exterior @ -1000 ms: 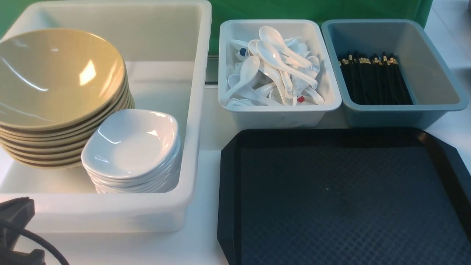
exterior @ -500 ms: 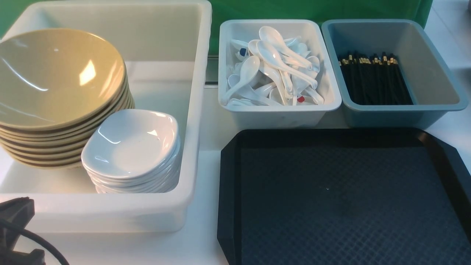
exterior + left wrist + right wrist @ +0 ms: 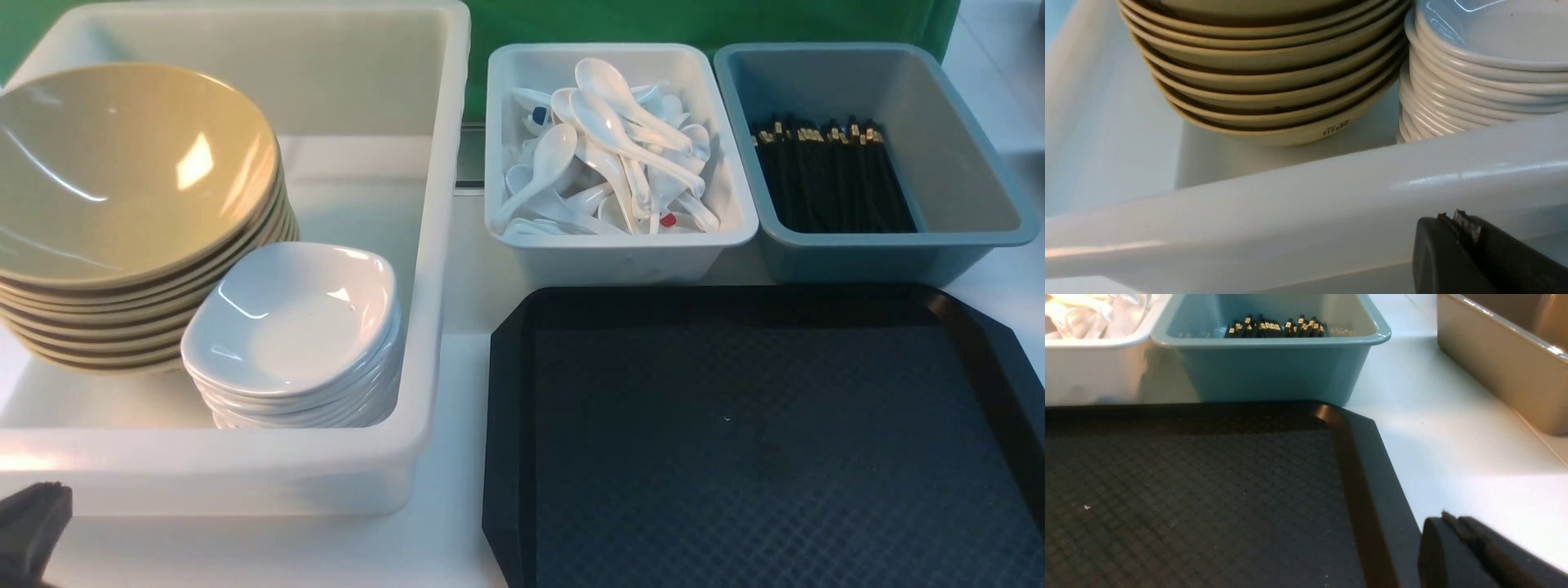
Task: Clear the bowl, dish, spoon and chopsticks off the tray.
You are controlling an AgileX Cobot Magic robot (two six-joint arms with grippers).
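The black tray point(image 3: 506, 425) lies bare at the front right, with nothing on its textured surface; its corner point(image 3: 1363, 490) also shows in the right wrist view. Olive-yellow bowls point(image 3: 122, 171) and small white dishes point(image 3: 294, 318) stand stacked in the big white tub point(image 3: 433, 245). White spoons point(image 3: 608, 143) and black chopsticks point(image 3: 829, 175) fill two smaller tubs behind the tray. My left gripper point(image 3: 1453, 218) is shut and empty, low in front of that big tub's near rim point(image 3: 1290, 212). Beside the tray's right edge, my right gripper point(image 3: 1447, 517) is shut on nothing.
The spoon tub point(image 3: 620, 253) and the grey-blue chopstick tub point(image 3: 963, 163) sit side by side just behind the tray. A beige container point(image 3: 1498, 363) stands on the white table to the right. Only the tip of the left gripper point(image 3: 28, 523) shows in the front view.
The left gripper has dropped lower at the front view's bottom left corner, and its cable has gone out of sight. Nothing else has moved.
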